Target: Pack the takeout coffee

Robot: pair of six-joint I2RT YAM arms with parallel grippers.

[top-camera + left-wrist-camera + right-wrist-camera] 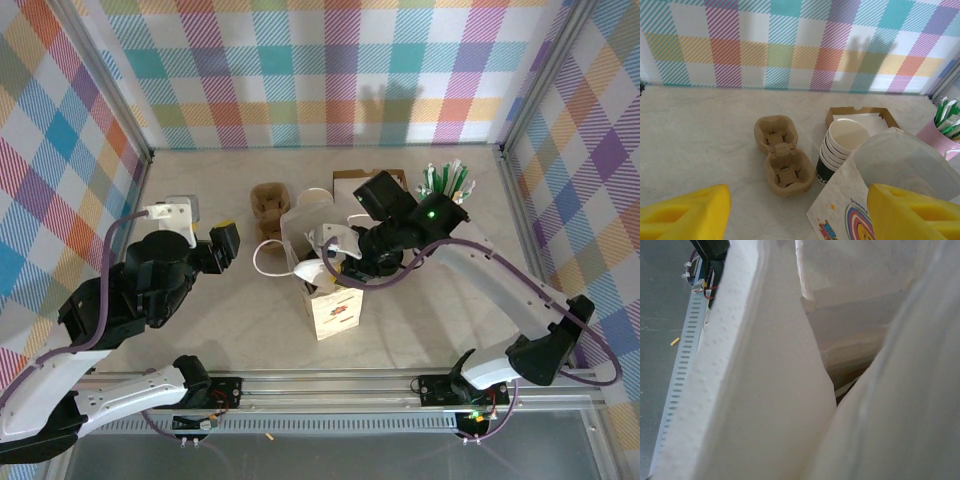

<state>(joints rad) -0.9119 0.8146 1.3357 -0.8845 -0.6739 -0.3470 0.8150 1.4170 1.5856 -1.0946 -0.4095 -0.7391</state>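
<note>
A white paper bag point(331, 306) with colourful print stands open in the middle of the table. It also rises at the right of the left wrist view point(860, 200). My right gripper point(345, 260) reaches into the bag's mouth from the right. In the right wrist view, white bag walls point(765, 390) press close and hide the fingers, so I cannot tell how the jaws stand. The takeout coffee is hidden. My left gripper point(222, 245) hovers left of the bag, open, its yellow pads point(685, 215) wide apart with nothing between them.
A stack of lidless white cups point(840, 145) stands behind the bag, with a brown pulp cup carrier point(780, 155) to its left. A brown tray of napkins point(862, 117) and a pink holder of green stirrers point(942, 132) sit at the back right. Plaid walls enclose the table.
</note>
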